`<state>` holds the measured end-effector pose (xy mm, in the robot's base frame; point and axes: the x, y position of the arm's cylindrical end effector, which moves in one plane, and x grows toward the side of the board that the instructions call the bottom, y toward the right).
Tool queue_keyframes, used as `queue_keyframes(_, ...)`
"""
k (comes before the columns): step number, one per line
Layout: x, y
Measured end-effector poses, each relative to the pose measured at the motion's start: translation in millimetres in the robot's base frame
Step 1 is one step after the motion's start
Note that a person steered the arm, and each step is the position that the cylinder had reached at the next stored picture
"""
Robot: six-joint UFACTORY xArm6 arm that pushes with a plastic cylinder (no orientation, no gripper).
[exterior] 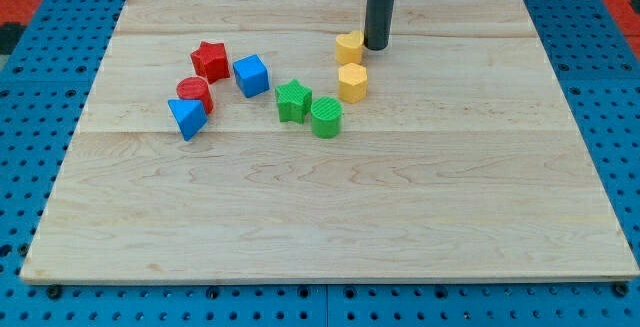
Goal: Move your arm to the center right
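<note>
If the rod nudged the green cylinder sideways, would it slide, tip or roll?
The green cylinder stands upright and looks squat, so it would probably slide, not tip. Its ridged side may catch the touching green star. My tip is beside the upper yellow block.

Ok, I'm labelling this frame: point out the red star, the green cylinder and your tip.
red star (210, 60), camera view, on its top face.
green cylinder (326, 116), camera view, on its top face.
my tip (377, 46), camera view, the rod's very end, just right of the upper yellow block.

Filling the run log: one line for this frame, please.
tip: my tip at board top centre, beside upper yellow block | target: centre right, not reached | wooden board right side: no blocks
</note>
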<state>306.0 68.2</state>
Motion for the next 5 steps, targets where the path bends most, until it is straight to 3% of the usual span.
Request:
queue_keyframes(1, 10, -2)
queue_keyframes(2, 5, 53)
queue_keyframes(3, -38, 136)
queue_keyframes(4, -55, 183)
queue_keyframes(5, -55, 183)
